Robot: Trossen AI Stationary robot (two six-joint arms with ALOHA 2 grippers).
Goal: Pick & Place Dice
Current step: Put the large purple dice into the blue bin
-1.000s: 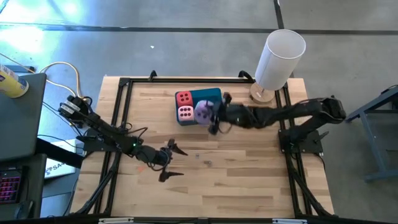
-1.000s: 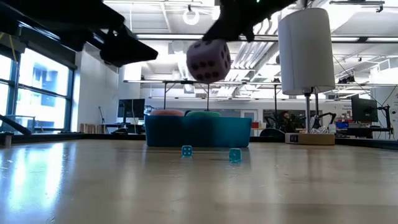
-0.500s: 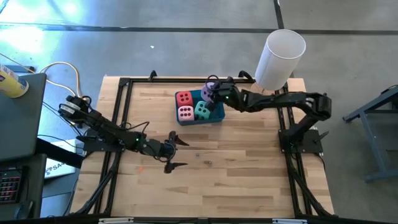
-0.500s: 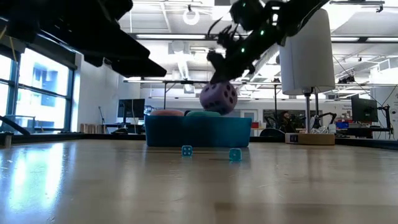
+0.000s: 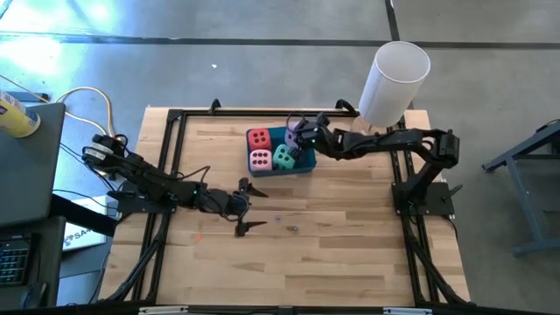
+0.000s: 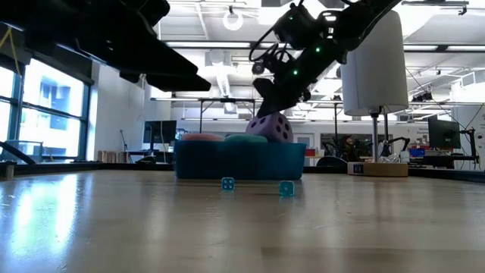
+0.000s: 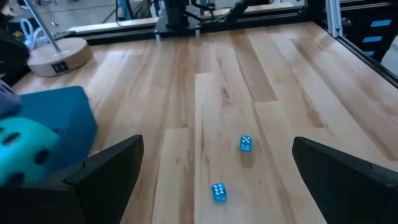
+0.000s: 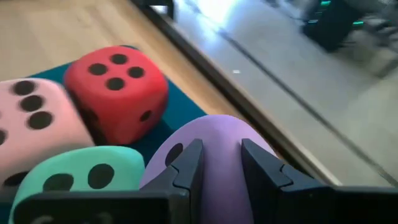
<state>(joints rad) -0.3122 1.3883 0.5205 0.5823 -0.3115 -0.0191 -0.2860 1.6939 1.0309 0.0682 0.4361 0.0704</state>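
Note:
The blue bin (image 5: 302,164) (image 6: 239,161) stands at the table's far middle. In it lie the red die (image 5: 258,138) (image 8: 118,87), the pink die (image 5: 261,159) (image 8: 28,118) and the teal die (image 5: 284,157) (image 8: 74,177). My right gripper (image 5: 300,133) (image 8: 221,165) is shut on the purple die (image 5: 292,136) (image 6: 271,127) over the bin's far right corner. The die's lower part is behind the bin's wall. My left gripper (image 5: 246,208) (image 7: 217,171) hovers open over the table's middle left with nothing between its fingers. My right gripper pinches the purple die between its two fingers (image 8: 186,165) on two opposite faces. The soft die (image 8: 219,146) bulges out between them. The fingers slant down from the table's right side. Whether the die's underside rests in the bin cannot be told.
Two tiny blue dice (image 7: 246,144) (image 7: 218,192) (image 6: 227,184) lie on the wood in front of the bin. A white cylinder lamp (image 5: 395,80) on a round wooden base (image 7: 59,53) stands at the far right corner. A black frame (image 5: 171,131) borders the table.
My right gripper has carried the purple die toward the far edge and down, from above the bin's near right side into its far right corner, still shut on it. My left gripper has swung a little toward the far edge, still open.

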